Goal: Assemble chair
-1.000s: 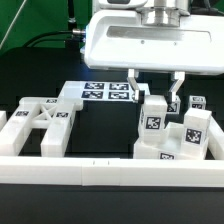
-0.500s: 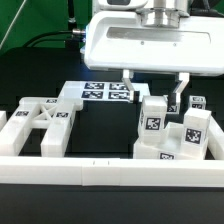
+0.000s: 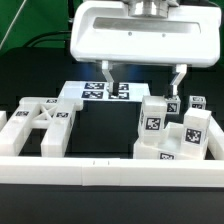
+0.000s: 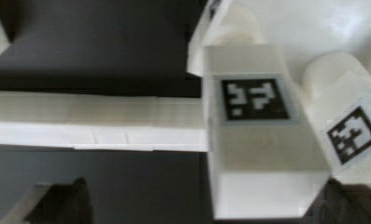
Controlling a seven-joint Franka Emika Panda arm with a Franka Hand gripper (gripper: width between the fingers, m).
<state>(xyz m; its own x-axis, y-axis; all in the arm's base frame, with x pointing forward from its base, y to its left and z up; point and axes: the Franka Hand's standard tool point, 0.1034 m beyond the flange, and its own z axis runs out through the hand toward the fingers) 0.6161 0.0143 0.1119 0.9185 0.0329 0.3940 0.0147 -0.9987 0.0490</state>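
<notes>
The jaws are spread wide and hold nothing. The two fingers (image 3: 107, 76) hang clear of every part, and the gap between them is far wider than any block below.

Under that gap, much closer to one finger than the other, stands an upright block (image 3: 154, 118) with a square tag on its face. In the wrist view its tagged top (image 4: 253, 100) sits to one side of the jaws' centre line. A second block (image 3: 195, 124) stands just beside it, near the same finger. The cross-braced frame (image 3: 40, 126) lies on the counter (image 3: 100, 135), well apart from the jaws and beyond the other finger. The marker board (image 3: 105, 92) lies flat behind them. The upright blocks stand fitted in the white seat, while the other chair parts look loose.

My reading is that assembly is under way and the upright block has just been released. The jaws hang above it but are no longer around it.

The next move calls for centring the gap over that block and coming straight down. The jaws then need to close on its two plain sides, and the nearer finger must slip down between this block and its neighbour without nudging either.
</notes>
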